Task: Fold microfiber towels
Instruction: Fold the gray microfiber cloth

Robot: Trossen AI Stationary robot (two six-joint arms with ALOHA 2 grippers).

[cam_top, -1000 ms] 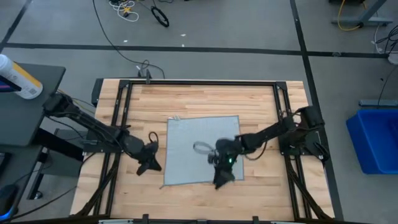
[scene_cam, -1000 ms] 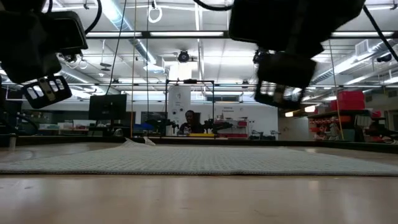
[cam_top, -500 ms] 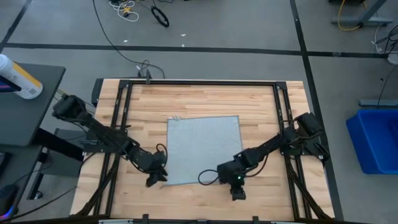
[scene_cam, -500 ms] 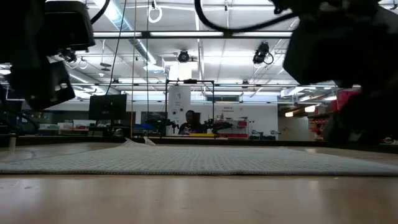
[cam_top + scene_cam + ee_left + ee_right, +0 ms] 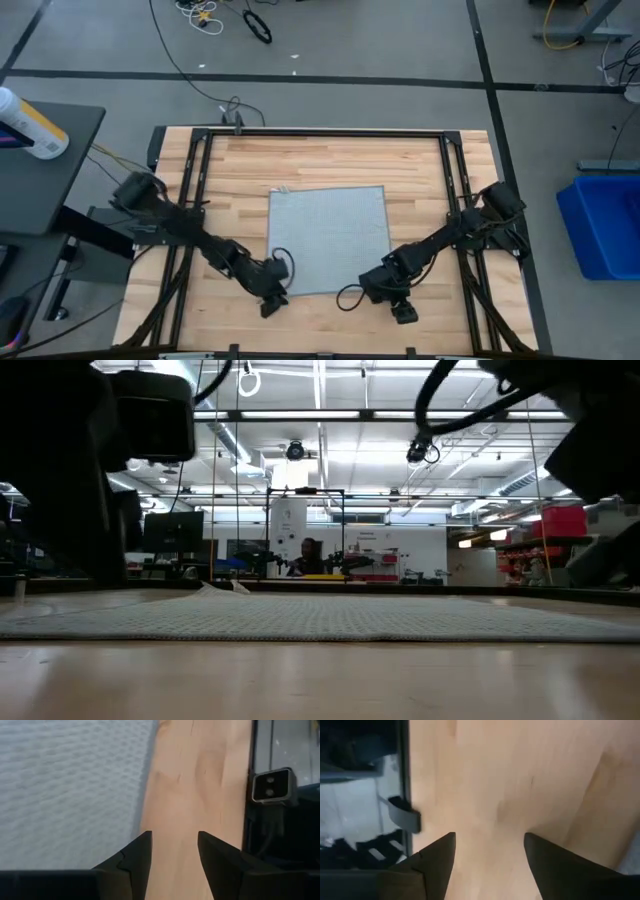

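Observation:
The microfiber towel (image 5: 328,240) is a pale grey-blue square lying flat in the middle of the wooden table (image 5: 330,160), with a small white tag at its far left corner (image 5: 283,188). In the low view the towel (image 5: 300,618) forms a thin flat layer. My left gripper (image 5: 268,308) hangs open just outside the towel's near left corner; in its wrist view the left gripper (image 5: 175,845) has bare wood between its fingers, with the towel (image 5: 70,785) beside them. My right gripper (image 5: 405,313) stands open off the near right corner, and in its own view the right gripper (image 5: 490,845) is over bare wood.
Black frame rails (image 5: 195,200) run along the table's left, right and far sides. A small camera block (image 5: 272,785) stands at the near edge. Off the table are a blue bin (image 5: 610,225) to the right and a dark side table with a bottle (image 5: 30,125) to the left.
Both grippers have moved toward the table's near edge. The left went from beside the towel's left edge to its near left corner. The right went from above the towel's near part, off it, to a spot past the near right corner. The towel has stayed flat.

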